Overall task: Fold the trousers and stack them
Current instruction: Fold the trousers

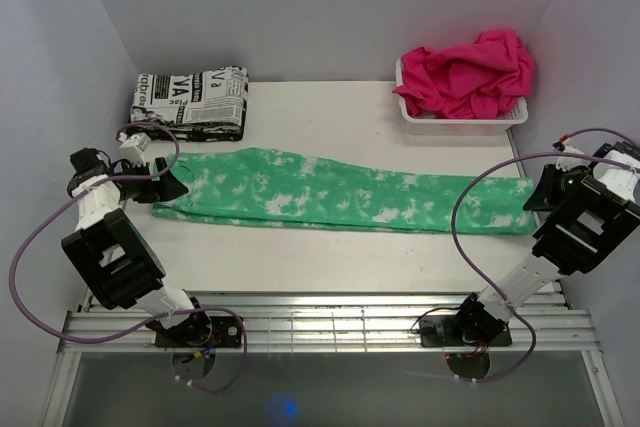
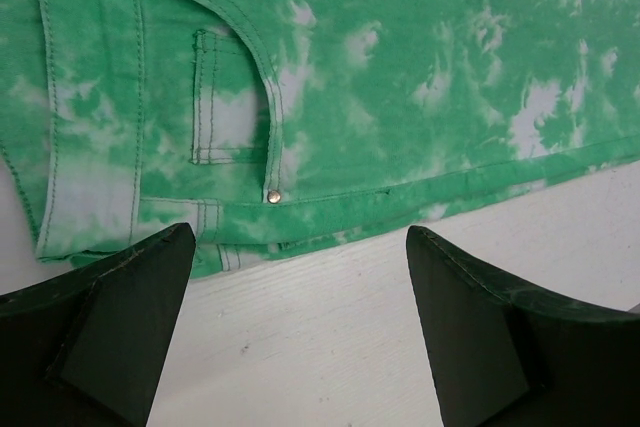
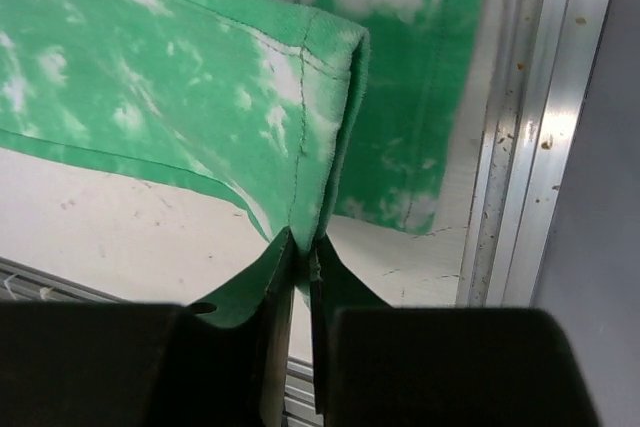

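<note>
From where I stand I count one pair of mint-green tie-dye trousers (image 1: 340, 192), one folded newsprint-patterned cloth (image 1: 190, 102), one white basket (image 1: 470, 117) with one hot-pink cloth (image 1: 465, 72) heaped in it, one table (image 1: 330, 262), and two robot arms: the left arm (image 1: 110, 247), the right arm (image 1: 575, 232). The trousers' pocket shows one metal rivet (image 2: 273, 197).

Mint-green trousers (image 1: 340, 192) here, splashed all over with white tie-dye blotches, pale stitching along the seams and one small silver rivet (image 2: 273, 197) at the pocket. The folded cloth (image 1: 190, 102) is black-and-white newsprint lettering. There's a plain hot-pink cloth (image 1: 468, 72), a white basket (image 1: 460, 122), an off-white table (image 1: 330, 262) and purple cables (image 1: 20, 267).
</note>
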Controlling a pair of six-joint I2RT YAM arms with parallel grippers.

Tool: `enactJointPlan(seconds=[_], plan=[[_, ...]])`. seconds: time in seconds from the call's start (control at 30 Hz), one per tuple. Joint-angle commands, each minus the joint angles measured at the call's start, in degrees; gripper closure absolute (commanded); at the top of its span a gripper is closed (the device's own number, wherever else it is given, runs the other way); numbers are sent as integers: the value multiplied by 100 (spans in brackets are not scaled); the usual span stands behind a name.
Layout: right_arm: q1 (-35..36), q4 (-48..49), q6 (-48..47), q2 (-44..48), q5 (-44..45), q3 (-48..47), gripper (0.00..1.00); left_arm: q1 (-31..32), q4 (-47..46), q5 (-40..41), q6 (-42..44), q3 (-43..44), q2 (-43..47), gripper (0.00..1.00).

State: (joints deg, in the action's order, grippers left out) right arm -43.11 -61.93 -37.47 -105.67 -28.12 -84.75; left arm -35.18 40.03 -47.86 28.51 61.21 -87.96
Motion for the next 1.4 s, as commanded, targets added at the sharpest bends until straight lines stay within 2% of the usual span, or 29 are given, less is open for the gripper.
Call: enactJointPlan(seconds=[0.0,0.07,0.27,0.3,0.5,0.63,0.87,0.97,1.0,1.03,1.07,1.1,1.37], plan=[[-303,734,56,-358,658,501,73,-7,-22,4,84,75,104,2],[-294,1138,82,-437,825,705,60,-7,-30,-22,23,101,69,2],[-268,1631,30,-780,896,1022,39,-7,-22,-127,-118,224,7,2],[-268,1806,30,-780,939,1065,28,-7,-13,-128,-127,251,16,2],[-242,2010,100,-806,923,1172,25,-7,14,-127,-118,269,69,2],[-119,1677,196,-1122,475,1066,33,-7,-4,-75,-170,251,-1,2],[-83,1825,662,-1456,325,1329,44,-7,-145,83,-232,154,-80,2],[-83,1694,706,-1580,88,1259,58,-7,-153,162,-250,172,-177,2],[-83,1615,698,-1588,0,1224,73,-7,-171,232,-250,163,-221,2],[-101,1536,671,-1554,-183,1120,82,-7,-197,329,-258,154,-265,2],[-110,1457,619,-1510,-246,1066,89,-15,-206,425,-267,154,-352,2],[-118,1264,584,-1449,-316,1005,92,-15,-224,592,-285,154,-379,2],[-110,-28,47,-289,-1476,346,92,-130,-241,866,-338,181,-625,2]])
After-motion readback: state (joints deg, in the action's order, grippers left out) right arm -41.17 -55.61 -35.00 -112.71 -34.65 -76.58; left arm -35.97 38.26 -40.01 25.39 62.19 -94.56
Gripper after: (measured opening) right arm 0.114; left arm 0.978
